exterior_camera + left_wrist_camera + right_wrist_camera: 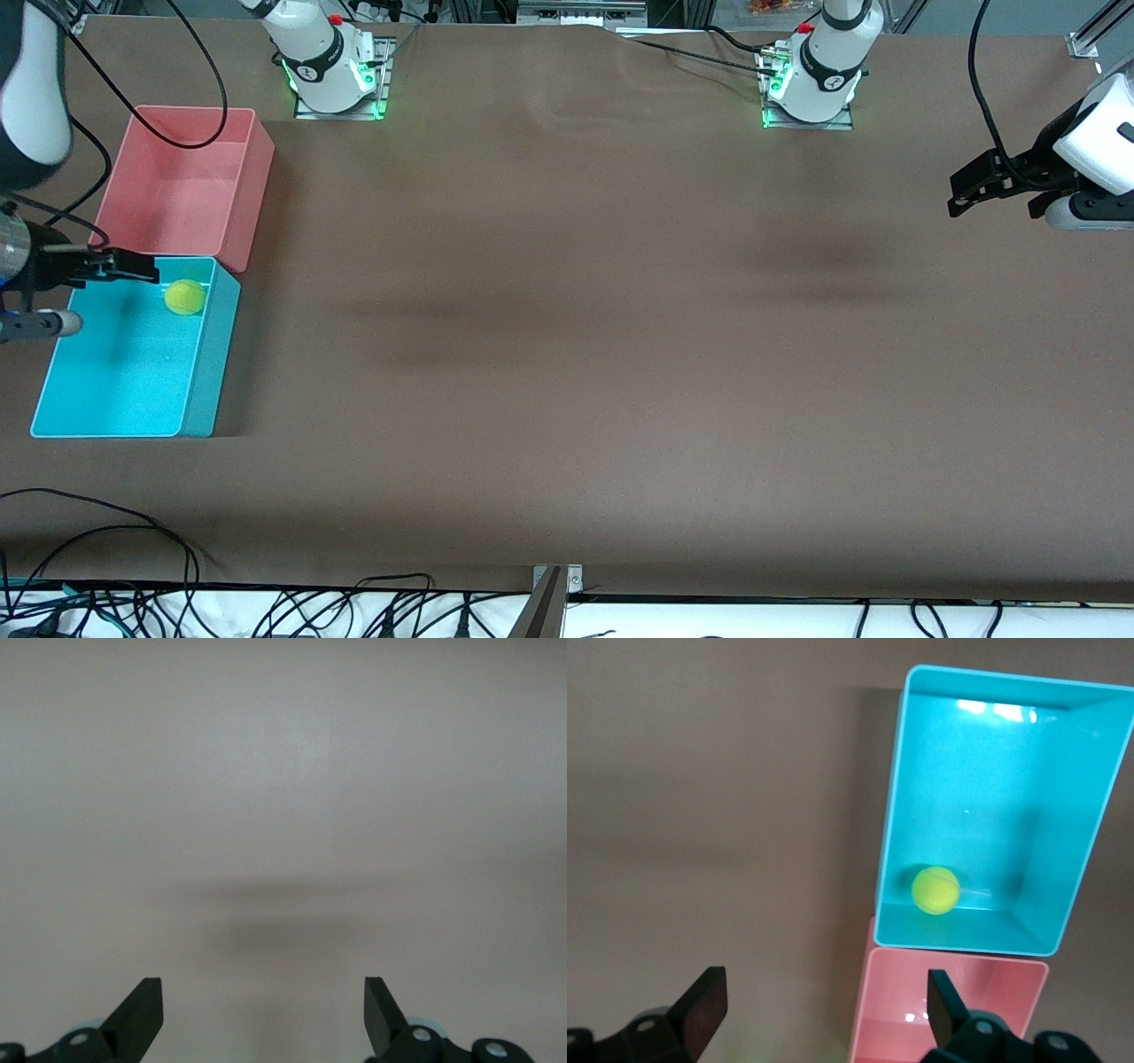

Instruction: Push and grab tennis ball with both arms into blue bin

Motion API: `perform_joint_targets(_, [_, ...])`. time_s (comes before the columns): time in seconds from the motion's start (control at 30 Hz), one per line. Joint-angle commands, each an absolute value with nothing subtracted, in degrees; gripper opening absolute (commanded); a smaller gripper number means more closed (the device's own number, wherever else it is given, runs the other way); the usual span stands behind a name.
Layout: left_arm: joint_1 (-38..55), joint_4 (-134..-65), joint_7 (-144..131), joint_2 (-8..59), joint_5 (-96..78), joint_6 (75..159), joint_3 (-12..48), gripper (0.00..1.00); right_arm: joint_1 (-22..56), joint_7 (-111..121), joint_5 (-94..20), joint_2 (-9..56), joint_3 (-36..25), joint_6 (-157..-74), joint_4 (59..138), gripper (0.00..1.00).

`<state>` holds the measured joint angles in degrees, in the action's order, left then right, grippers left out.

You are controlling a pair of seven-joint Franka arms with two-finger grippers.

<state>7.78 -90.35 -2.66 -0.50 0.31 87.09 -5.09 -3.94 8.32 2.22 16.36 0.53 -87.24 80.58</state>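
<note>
Lying in blue bin (133,390) at frame's left edge: ball (184,297), near pink bin (182,182). Hovering open, empty: right end effector (124,270) over bin, left end effector (988,190) at right edge. Judging delivery finished; only retreating remaining.

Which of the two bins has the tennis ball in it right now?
The blue bin, the one nearer the front camera. The tennis ball lies inside it, by the wall next to the pink bin, which holds no ball.
</note>
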Motion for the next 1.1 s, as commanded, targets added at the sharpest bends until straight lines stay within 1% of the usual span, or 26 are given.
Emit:
perform_joint_targets(0.0, [7.73,-90.26,-0.79,-0.7,0.0,86.92,-5.1,1.0,-4.66,8.26,-1.49,13.45,0.26,-86.49,80.86,1.0])
perform_joint_targets(0.2, [7.65,-90.26,-0.79,-0.7,0.0,86.92,-5.1,1.0,-4.57,8.35,-1.67,10.99,0.26,-86.13,81.21,1.0])
perform_joint_targets(0.4, [7.65,-90.26,-0.79,-0.7,0.0,86.92,-5.1,1.0,-2.2,7.82,-0.35,4.67,0.0,-85.96,84.63,1.0])
perform_joint_targets(0.57, [7.65,-90.26,-0.79,-0.7,0.0,86.92,-5.1,1.0,-1.59,7.65,-0.35,-2.62,-1.93,-85.7,91.92,1.0])
perform_joint_targets(0.67, [7.65,-90.26,-0.79,-0.7,0.0,86.92,-5.1,1.0,0.87,7.12,-0.26,-5.88,-4.12,-85.08,95.88,1.0])
perform_joint_targets(0.77, [7.65,-90.26,-0.79,-0.7,0.0,86.92,-5.1,1.0,2.64,5.98,-0.35,-6.33,-6.41,-82.89,96.24,1.0])
perform_joint_targets(1.07, [7.73,-90.26,-0.79,-0.7,0.0,86.92,-5.1,1.0,1.58,6.33,-0.44,-6.06,-6.33,-83.15,94.14,1.0])
